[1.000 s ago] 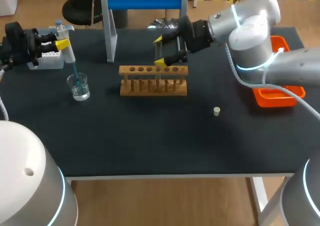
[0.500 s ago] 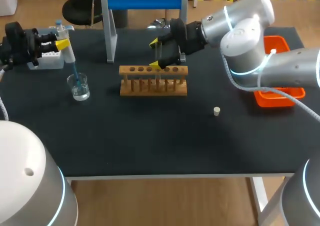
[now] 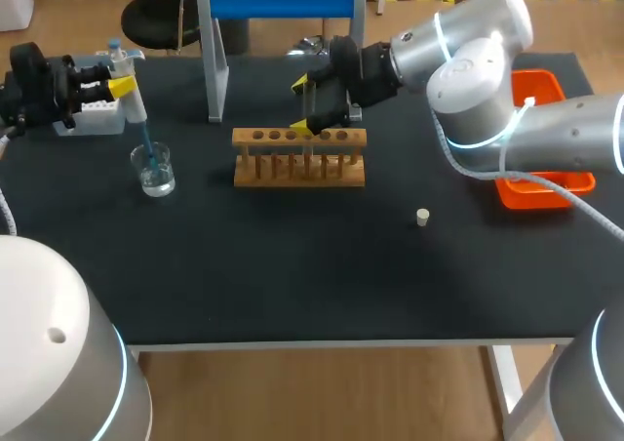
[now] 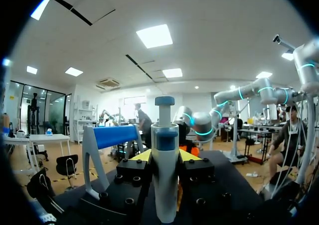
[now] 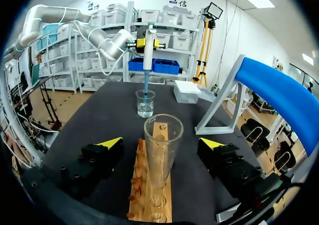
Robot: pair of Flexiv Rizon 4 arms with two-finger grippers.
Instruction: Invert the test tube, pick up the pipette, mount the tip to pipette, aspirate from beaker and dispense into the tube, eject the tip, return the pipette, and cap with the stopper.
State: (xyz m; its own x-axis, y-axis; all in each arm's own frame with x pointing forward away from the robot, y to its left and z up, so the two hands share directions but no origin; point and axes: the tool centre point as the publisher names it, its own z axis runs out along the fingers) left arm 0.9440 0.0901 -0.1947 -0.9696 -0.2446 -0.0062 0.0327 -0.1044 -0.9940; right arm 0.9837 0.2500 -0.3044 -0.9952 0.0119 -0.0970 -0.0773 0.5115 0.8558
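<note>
Left of the rack (image 3: 299,158), the left end effector (image 3: 121,87) clamped the pipette (image 3: 134,104), its tip in the beaker (image 3: 155,172). At the rack, the right end effector (image 3: 309,102) stood wide around the upright test tube (image 5: 162,148), not touching it. The stopper (image 3: 422,217) lay on the worktop (image 3: 292,265) right of the rack.

**Tray, tube and pipette only partly seen**

In the head view, the right arm (image 3: 478,70) covers much of the orange tray (image 3: 541,195). The glass test tube (image 3: 310,104) is too faint to trace there. In the left wrist view, the pipette (image 4: 165,165) hides only the inner ends of both yellow fingertips (image 4: 142,156).
</note>
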